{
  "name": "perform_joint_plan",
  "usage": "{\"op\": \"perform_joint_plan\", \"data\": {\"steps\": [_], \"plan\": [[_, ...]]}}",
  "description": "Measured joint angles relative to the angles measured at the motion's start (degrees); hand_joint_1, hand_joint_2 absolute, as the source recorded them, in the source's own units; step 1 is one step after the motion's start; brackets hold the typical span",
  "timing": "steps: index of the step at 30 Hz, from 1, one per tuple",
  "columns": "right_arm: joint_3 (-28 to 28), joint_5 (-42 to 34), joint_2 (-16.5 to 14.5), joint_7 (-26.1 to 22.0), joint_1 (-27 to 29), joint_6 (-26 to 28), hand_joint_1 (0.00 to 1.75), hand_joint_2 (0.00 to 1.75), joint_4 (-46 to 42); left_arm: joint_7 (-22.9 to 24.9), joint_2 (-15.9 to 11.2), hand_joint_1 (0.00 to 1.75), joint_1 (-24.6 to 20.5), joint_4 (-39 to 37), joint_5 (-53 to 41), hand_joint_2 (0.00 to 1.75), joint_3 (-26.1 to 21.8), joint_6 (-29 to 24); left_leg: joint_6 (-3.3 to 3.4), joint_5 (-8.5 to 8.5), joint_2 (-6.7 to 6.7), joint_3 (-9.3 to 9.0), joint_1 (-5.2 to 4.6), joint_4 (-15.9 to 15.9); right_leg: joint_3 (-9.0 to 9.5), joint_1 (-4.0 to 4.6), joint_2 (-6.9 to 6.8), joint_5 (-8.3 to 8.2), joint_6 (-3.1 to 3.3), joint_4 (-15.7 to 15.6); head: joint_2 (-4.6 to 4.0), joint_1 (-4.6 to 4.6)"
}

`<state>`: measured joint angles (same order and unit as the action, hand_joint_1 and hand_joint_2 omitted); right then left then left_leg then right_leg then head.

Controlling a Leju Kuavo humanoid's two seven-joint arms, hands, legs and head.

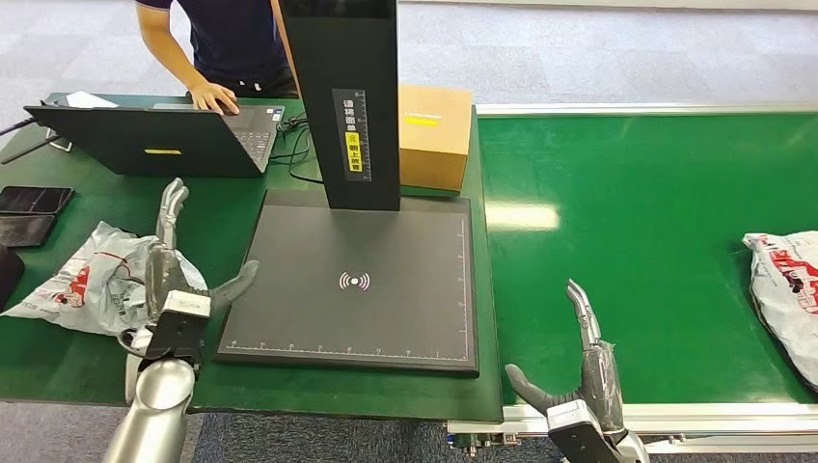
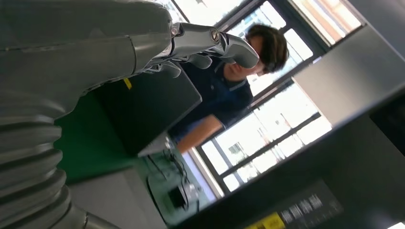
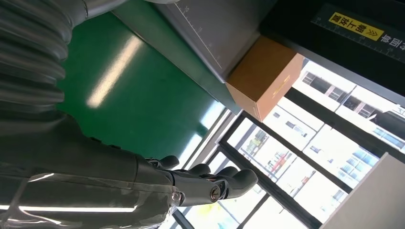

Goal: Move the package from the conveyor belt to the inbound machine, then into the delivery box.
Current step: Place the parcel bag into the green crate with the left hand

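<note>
right hand [image 1: 579, 371] empty, fingers apart | left hand [image 1: 178, 285] same | step: pre-pick | your right hand waits over edge of conveyor belt [image 1: 637, 251]

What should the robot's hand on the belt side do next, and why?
Probably reach the right hand along the green conveyor belt toward the white package. That hand is open and holds nothing, the package lies at the belt's far right, apart from the hand, and the dark scanner plate is bare.
</note>
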<state>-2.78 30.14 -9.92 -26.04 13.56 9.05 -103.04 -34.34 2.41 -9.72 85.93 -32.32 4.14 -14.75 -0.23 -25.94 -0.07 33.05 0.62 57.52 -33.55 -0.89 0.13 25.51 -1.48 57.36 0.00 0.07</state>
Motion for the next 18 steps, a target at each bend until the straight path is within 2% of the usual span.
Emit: {"op": "perform_joint_plan", "data": {"steps": [8,18], "plan": [[0.7,0.0,0.0,0.19,-0.54,0.02,0.0,1.75,0.93,-3.83,2.15,0.0,1.41,-2.0,1.3,1.75,4.49,0.26,0.0,0.0,0.0,-0.01,0.0,0.0,0.01,0.01,0.0,0.0,0.0,0.0,0.0,-0.01],[1.09,0.0,0.0,0.19,-1.33,0.02,0.0,1.75,1.74,-4.28,3.65,0.0,1.76,-3.16,1.59,1.75,6.64,0.41,0.0,0.0,0.0,0.0,0.0,0.0,0.01,0.01,0.0,0.0,0.0,0.0,0.0,-0.01]]}}
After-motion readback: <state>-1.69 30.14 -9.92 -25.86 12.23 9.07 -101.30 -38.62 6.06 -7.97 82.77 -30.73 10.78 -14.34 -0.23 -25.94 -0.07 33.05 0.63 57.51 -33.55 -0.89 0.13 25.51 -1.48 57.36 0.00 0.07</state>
